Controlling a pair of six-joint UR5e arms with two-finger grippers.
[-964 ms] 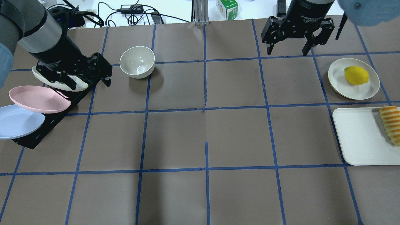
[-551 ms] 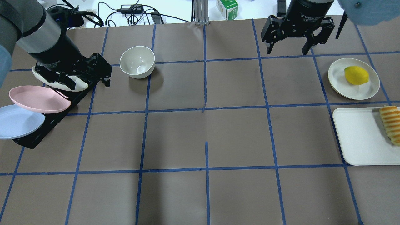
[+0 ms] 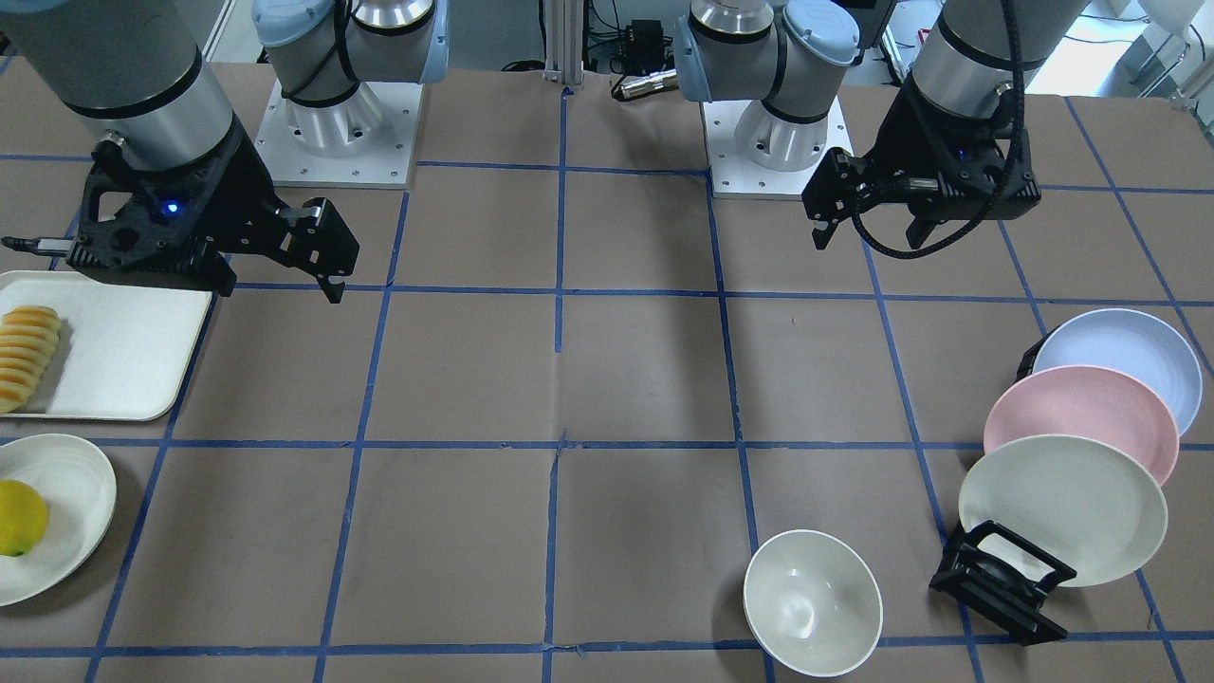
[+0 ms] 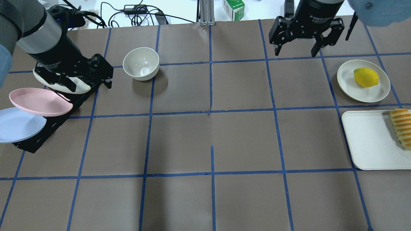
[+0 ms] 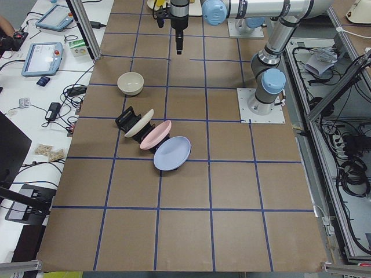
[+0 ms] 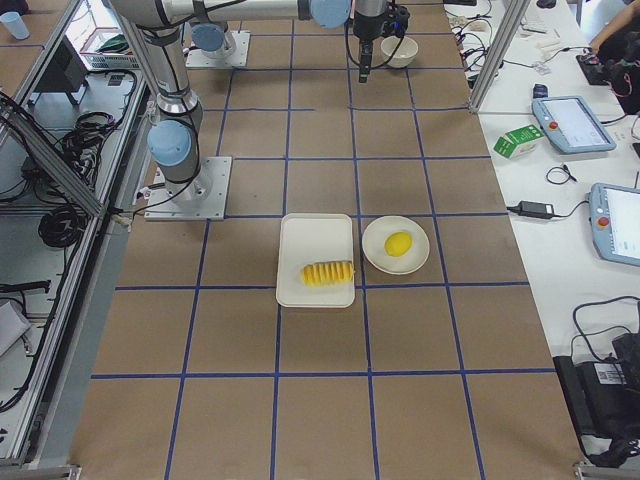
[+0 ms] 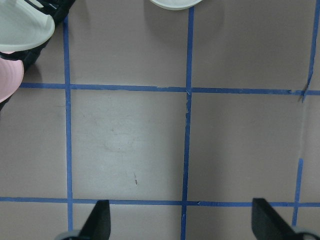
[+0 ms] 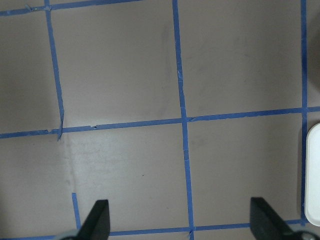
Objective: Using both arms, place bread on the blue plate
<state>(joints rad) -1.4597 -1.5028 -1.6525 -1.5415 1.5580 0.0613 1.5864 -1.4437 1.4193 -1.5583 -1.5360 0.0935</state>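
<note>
At the desk's (image 4: 179, 144) 3 o'clock edge lies the bread (image 4: 401, 128); the blue plate (image 4: 17, 125) stands racked at 9 o'clock. Left pincer (image 7: 181, 220) and right pincer (image 8: 180, 220) are spread, empty. Risk: withdrawal may dislodge the adjacent pink plate (image 4: 40, 102).

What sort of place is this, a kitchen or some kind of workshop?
Most likely a robotics lab, not a kitchen: the left arm and right arm are bolted to a table gridded with blue tape, and control tablets and cables lie beside it.
</note>
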